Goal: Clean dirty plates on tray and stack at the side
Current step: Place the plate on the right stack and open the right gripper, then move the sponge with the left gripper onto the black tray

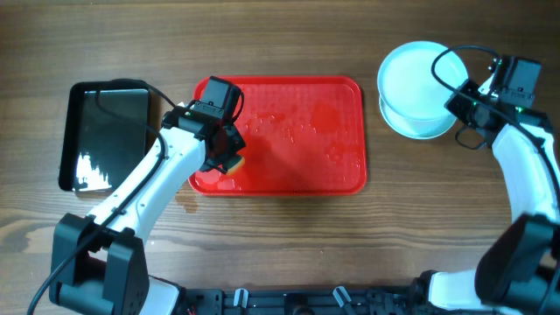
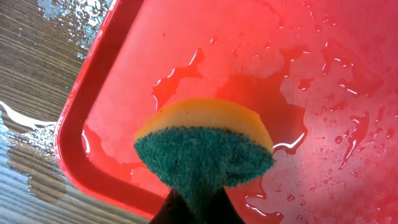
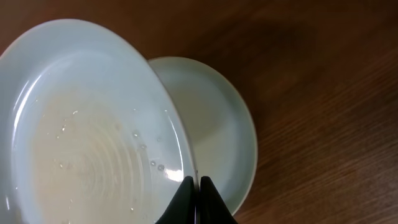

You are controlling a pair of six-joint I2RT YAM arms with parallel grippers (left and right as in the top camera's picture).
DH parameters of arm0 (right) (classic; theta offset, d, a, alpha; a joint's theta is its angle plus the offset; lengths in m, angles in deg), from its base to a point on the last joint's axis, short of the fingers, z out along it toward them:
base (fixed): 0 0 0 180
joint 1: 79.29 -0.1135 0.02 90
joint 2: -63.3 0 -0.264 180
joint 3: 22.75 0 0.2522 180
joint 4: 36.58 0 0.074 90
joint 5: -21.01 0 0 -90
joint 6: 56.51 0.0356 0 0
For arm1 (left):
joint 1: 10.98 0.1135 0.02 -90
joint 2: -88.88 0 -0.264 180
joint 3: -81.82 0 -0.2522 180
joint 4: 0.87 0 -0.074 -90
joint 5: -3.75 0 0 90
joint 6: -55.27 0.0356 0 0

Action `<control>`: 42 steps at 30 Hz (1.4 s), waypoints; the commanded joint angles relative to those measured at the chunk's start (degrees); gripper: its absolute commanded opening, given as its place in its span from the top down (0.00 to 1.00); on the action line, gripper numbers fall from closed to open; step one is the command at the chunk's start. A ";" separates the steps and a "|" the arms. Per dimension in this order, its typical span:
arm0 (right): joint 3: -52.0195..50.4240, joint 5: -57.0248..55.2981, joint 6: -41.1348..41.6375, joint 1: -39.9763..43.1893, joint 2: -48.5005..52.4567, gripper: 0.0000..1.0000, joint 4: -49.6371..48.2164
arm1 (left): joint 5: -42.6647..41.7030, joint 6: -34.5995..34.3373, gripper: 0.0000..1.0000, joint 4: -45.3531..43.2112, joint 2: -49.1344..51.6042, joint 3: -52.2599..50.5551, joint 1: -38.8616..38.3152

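The red tray (image 1: 341, 175) lies mid-table, wet, with no plates on it. My left gripper (image 1: 229, 159) is shut on a yellow-and-green sponge (image 2: 205, 143) held over the tray's near-left corner (image 2: 81, 155). My right gripper (image 1: 464, 105) is shut on the rim of a pale mint-white plate (image 3: 81, 130), wet with droplets. It holds that plate tilted over another plate (image 3: 224, 124) lying on the table at the right. In the overhead view the plates (image 1: 420, 74) show as an overlapping pile beside the tray.
A glossy black tray (image 1: 105, 131) lies left of the red tray. Water is spilled on the wood (image 2: 37, 168) by the red tray's corner. A cable (image 1: 455, 61) loops over the plates by the right arm.
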 commanded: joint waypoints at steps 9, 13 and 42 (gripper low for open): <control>-0.48 1.86 2.67 0.85 6.47 0.48 -2.80 | -0.04 0.94 0.96 -0.20 0.35 -0.31 0.22; -0.35 11.74 2.69 0.74 4.13 0.48 -2.78 | -0.04 0.94 0.96 -0.59 0.35 -0.31 0.22; -0.55 25.35 5.51 -34.62 -2.91 0.00 5.92 | 0.98 0.94 0.69 -12.22 0.52 -0.26 41.44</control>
